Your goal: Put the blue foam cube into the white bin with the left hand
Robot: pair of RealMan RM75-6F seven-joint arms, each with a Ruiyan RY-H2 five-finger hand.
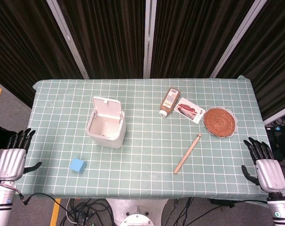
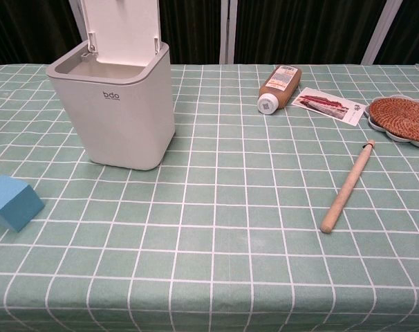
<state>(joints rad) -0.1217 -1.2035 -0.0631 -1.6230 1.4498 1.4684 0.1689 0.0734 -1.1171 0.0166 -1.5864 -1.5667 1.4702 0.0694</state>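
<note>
The blue foam cube [image 1: 77, 165] [image 2: 13, 201] lies on the green checked cloth near the table's front left. Behind and to the right of it stands the white bin [image 1: 105, 123] [image 2: 119, 104], its lid flipped up and its inside bare. My left hand [image 1: 13, 157] hangs off the table's left edge, fingers apart and holding nothing, well left of the cube. Off the front right corner my right hand [image 1: 265, 167] is also spread and holds nothing. Neither hand shows in the chest view.
A brown bottle [image 1: 169, 101] [image 2: 278, 87] lies on its side at centre right, beside a printed card [image 1: 190, 110] [image 2: 330, 104]. A woven coaster on a plate [image 1: 220, 121] [image 2: 403, 119] sits far right. A wooden stick [image 1: 187, 153] [image 2: 347, 187] lies diagonally in front.
</note>
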